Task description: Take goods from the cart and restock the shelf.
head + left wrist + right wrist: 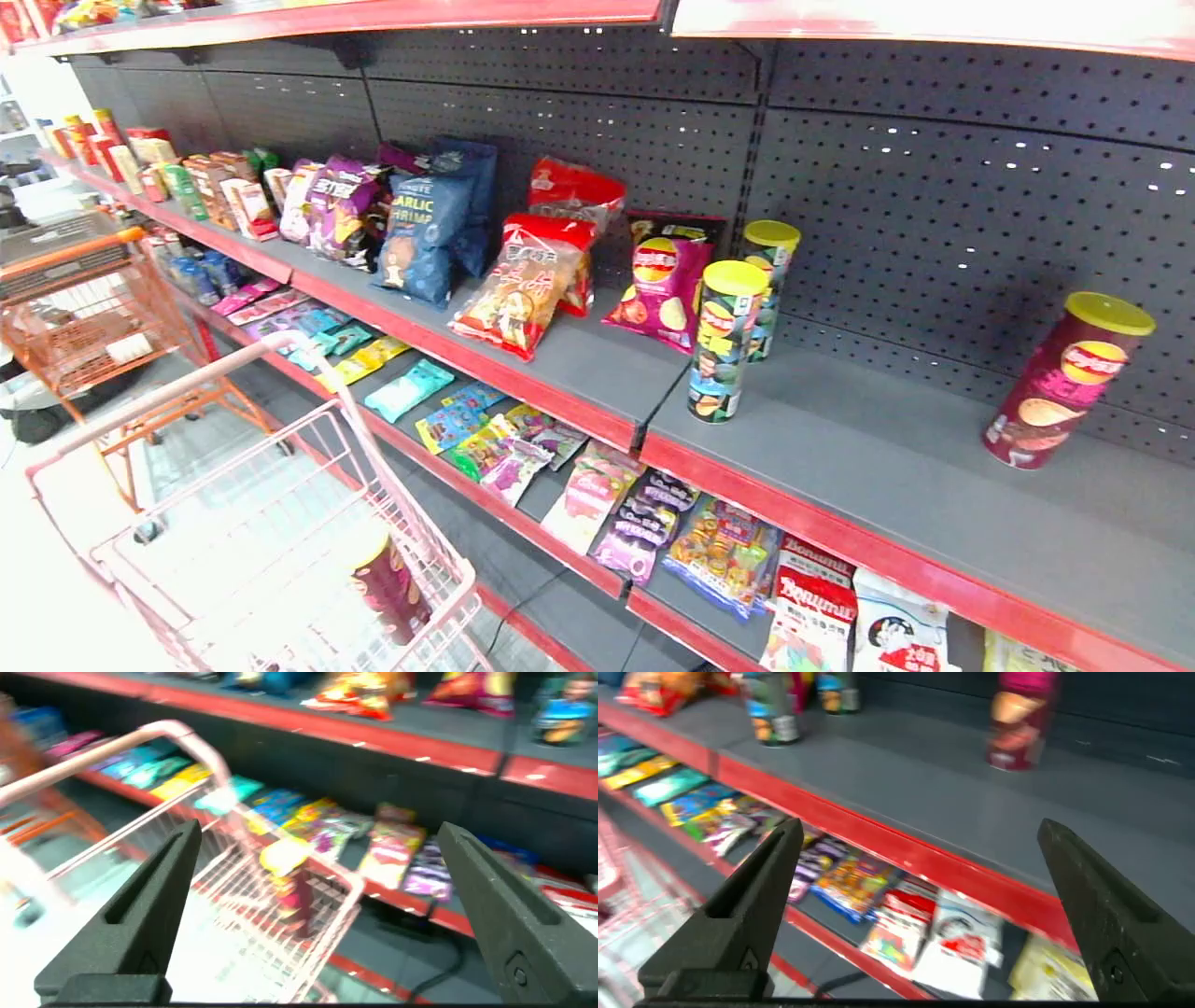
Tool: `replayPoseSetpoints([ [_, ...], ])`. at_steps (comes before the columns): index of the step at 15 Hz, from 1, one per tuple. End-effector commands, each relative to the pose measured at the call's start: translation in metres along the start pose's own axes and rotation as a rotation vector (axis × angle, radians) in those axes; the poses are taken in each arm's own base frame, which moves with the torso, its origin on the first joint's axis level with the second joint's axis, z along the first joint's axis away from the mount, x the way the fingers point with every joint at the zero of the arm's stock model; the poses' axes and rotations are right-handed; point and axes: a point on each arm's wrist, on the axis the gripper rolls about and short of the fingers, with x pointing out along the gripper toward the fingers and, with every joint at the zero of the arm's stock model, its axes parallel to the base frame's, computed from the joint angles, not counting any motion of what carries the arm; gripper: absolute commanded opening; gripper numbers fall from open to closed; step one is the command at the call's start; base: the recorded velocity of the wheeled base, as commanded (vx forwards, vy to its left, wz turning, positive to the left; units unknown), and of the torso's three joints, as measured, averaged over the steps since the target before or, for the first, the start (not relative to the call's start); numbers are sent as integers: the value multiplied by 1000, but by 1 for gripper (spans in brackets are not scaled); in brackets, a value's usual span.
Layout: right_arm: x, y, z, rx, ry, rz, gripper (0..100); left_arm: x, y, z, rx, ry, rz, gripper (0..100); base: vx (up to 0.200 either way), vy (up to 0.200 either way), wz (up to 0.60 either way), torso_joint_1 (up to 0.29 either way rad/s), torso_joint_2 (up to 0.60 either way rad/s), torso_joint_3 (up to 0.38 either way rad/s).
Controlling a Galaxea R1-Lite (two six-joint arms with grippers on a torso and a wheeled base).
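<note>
A pink cart [189, 381] stands at the lower left, before the shelf. Inside it lies a maroon chip can [389, 586] with a yellow lid. My left gripper [318, 924] hangs open above the cart [159, 735], with the can [293, 885] below and between its fingers. My right gripper [920, 919] is open and holds nothing, in front of the grey shelf board [971, 793]. On that board [887, 467] a maroon can [1064, 383] stands tilted at the right [1018, 723]. Two dark cans [724, 341] with yellow lids stand farther left.
Snack bags [518, 289] fill the left part of the middle shelf. Flat packets [644, 527] line the lower shelf, also below my right gripper [878, 896]. An orange cart [79, 308] stands at the far left. The board between the cans is bare.
</note>
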Motion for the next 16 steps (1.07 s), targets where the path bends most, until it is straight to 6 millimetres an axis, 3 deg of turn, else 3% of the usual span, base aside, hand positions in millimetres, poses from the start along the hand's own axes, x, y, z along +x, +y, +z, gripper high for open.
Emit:
replayPoseSetpoints([
  [1,0,0,0,1,1,1,100,0,0,0,0,-1,1,100,0,0,600,7,7,2],
  [8,0,0,0,4,1,1,100,0,0,0,0,-1,-1,100,0,0,86,0,0,0],
  [16,0,0,0,5,1,1,100,0,0,0,0,-1,1,100,0,0,0,-85,207,109],
])
